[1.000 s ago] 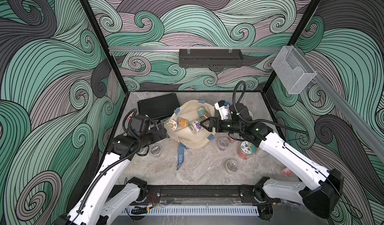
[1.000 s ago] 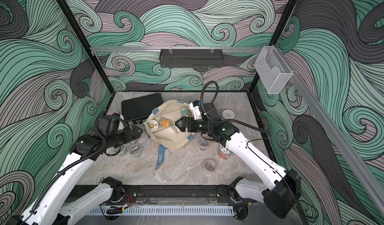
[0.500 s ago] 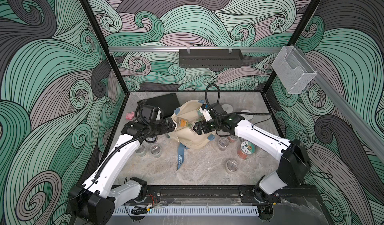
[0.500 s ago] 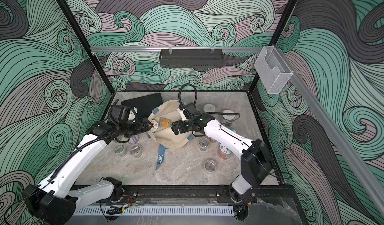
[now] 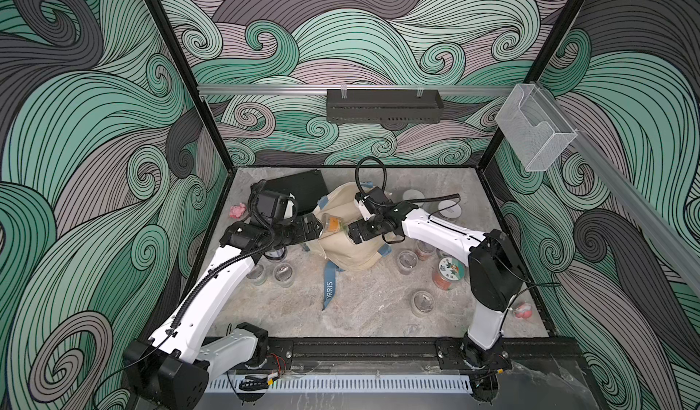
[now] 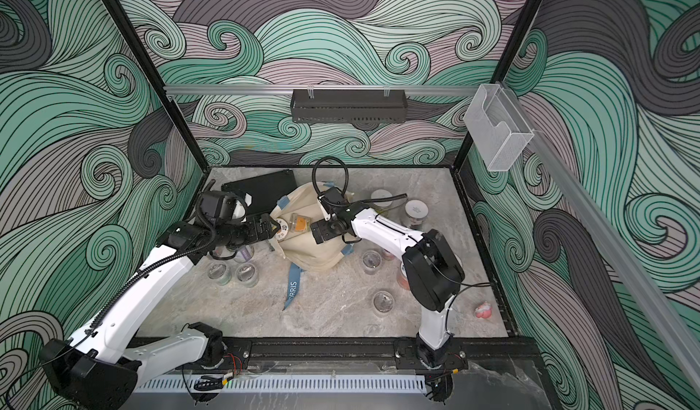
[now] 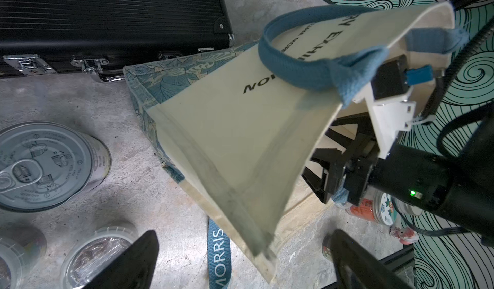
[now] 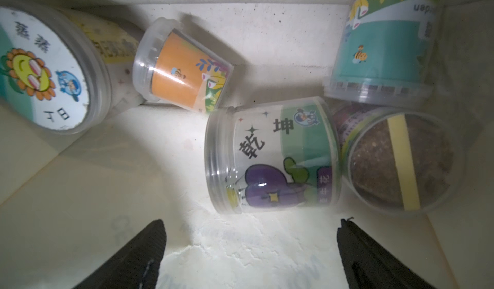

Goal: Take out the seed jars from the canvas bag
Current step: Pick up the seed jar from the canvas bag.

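The cream canvas bag with blue straps [image 5: 350, 251] lies mid-table, with 5 clear plastic seed jars [image 8: 272, 154] inside. The left gripper [image 5: 317, 229] at its left edge and the right gripper [image 5: 351, 233] at its mouth both gape, empty.

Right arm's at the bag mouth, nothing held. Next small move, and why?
Probably ease the right gripper forward into the canvas bag and close on the purple-label jar. The gripper's fingers stand open and empty. That jar lies on its side nearest them, roughly in line between them. The orange jar and the others sit farther back.
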`<control>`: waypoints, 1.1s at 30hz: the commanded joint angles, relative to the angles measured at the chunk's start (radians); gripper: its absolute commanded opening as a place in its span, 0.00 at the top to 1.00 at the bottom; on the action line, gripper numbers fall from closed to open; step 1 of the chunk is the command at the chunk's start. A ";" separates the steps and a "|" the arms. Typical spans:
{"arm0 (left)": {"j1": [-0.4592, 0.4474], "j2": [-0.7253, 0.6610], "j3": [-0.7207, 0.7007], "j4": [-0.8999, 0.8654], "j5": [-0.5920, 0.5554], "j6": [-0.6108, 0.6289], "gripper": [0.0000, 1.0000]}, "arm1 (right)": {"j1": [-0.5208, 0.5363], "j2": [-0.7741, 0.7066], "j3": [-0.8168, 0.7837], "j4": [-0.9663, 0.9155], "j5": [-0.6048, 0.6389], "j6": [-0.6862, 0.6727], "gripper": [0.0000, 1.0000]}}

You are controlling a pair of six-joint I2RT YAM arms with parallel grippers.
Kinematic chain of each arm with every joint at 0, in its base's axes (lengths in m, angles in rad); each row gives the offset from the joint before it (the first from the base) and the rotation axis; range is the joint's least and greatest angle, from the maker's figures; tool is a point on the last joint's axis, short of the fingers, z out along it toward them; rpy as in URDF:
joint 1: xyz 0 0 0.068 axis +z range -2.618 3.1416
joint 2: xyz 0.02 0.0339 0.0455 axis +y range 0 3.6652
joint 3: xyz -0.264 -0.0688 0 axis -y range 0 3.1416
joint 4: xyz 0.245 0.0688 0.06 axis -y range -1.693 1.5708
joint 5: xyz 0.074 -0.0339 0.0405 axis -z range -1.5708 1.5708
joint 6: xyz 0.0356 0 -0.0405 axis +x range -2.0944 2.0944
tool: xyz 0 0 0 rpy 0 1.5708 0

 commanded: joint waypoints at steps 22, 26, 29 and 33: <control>0.004 0.003 0.002 0.013 0.034 0.022 0.01 | -0.001 0.086 0.065 -0.026 0.145 -0.013 0.01; 0.004 0.004 0.002 0.013 0.038 0.021 0.01 | -0.006 0.074 0.068 -0.027 0.152 -0.021 0.01; 0.004 0.004 0.004 0.013 0.037 0.021 0.01 | -0.011 0.093 0.071 -0.026 0.132 -0.026 0.01; 0.003 0.001 0.005 0.007 0.037 0.024 0.01 | -0.011 0.112 0.071 -0.021 0.099 -0.039 0.01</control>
